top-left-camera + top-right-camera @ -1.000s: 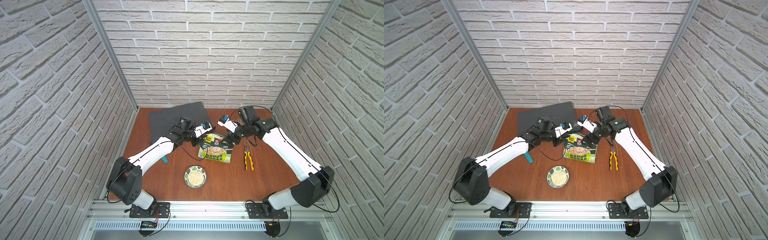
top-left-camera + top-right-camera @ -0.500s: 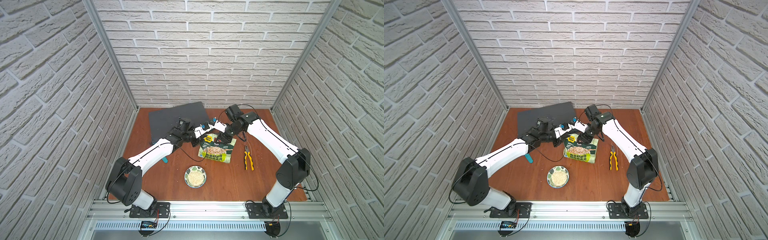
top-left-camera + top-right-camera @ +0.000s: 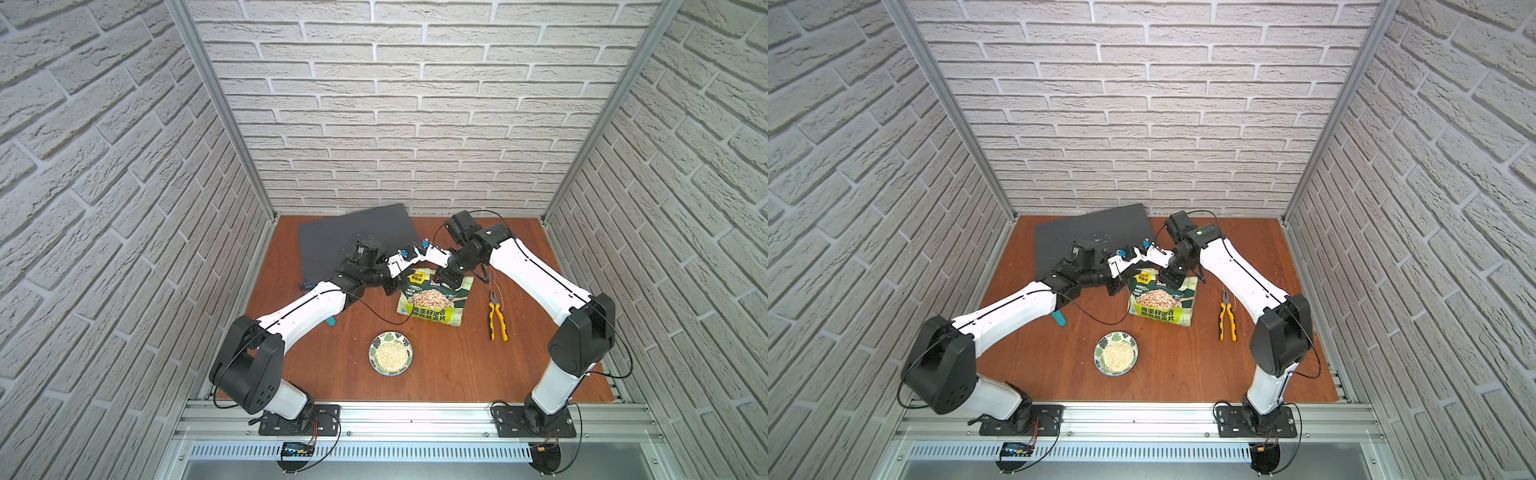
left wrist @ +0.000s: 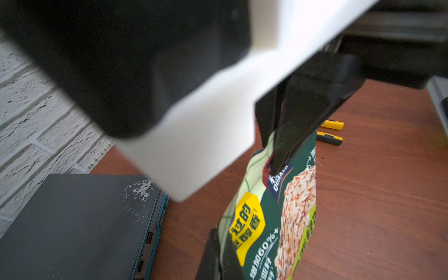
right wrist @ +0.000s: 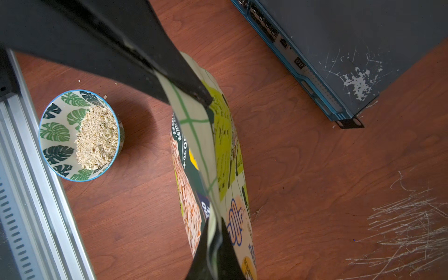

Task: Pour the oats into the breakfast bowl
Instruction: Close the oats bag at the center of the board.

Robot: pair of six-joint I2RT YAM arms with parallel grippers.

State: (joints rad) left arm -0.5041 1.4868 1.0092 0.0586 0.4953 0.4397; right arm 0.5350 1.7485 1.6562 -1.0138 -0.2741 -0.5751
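We see the left end effector (image 4: 218,244) and the right end effector (image 5: 214,225) both clenched on the pouch (image 3: 434,301), behind the breakfast bowl (image 3: 375,351) on the bench (image 3: 457,374); oats (image 3: 391,355) fill that bowl.

Pouch (image 4: 266,242): brand "QUAKER", white on dk-blue patch; below it "增加60%+" in white on dk green. Yellow hex badge (image 4: 246,223) w/ green Chinese chars, not fully legible. Lime band (image 3: 430,318): bold Chinese line, too small to read. Dark flat device (image 4: 72,218): tiny "88" readout (image 4: 149,240) on its edge.
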